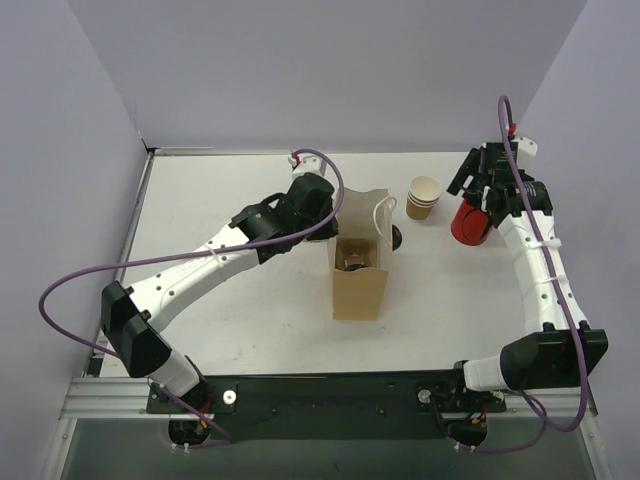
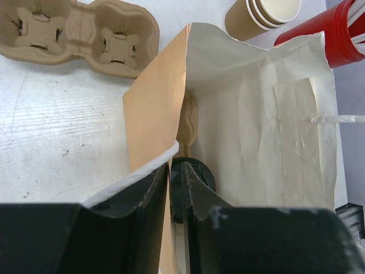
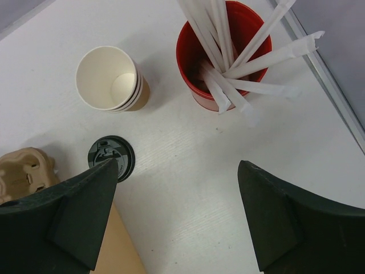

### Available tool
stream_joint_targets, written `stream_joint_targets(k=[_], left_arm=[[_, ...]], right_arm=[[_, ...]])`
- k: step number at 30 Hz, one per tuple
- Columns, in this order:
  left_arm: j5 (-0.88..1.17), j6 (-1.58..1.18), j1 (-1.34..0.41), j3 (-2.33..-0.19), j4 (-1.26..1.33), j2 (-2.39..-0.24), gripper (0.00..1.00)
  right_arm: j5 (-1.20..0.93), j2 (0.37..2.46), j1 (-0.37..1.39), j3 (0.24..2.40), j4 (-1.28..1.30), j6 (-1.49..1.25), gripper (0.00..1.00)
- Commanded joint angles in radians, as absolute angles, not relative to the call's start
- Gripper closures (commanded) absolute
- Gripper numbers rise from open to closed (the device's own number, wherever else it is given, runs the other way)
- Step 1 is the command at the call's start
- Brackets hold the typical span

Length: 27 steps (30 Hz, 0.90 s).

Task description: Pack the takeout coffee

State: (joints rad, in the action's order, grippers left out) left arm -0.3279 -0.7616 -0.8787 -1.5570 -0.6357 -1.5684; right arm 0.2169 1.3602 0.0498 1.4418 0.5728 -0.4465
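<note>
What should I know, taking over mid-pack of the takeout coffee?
Left fingers: narrowly open astride the bag's left wall.
Right fingers: open, empty, over the table near the red straw cup.
Lidded cup, likely the coffee, stands inside the bag; cup stack, spare lid and carrier are on the table.
Done: coffee seems bagged.
Left: back the left arm off; maybe add a straw.
</note>
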Motion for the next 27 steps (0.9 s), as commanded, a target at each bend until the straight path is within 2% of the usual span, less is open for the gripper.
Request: stream_joint_targets(k=[1, 13, 27], left_arm=[[-0.31, -0.741, -0.864, -1.606, -0.586, -1.555, 0.73], [-0.284, -0.732, -0.842, -1.588, -0.569, -1.542, 0.69], [-0.262, -0.729, -0.838, -1.577, -0.555, -1.532, 0.68]], right_arm=[[0.276, 1.413, 0.032, 1.488, 0.58, -0.465, 0.2], [0.278, 1.534, -0.048, 1.535, 0.577, -0.469, 0.31], [0.288, 1.654, -0.074, 1.601, 0.575, -0.462, 0.51]])
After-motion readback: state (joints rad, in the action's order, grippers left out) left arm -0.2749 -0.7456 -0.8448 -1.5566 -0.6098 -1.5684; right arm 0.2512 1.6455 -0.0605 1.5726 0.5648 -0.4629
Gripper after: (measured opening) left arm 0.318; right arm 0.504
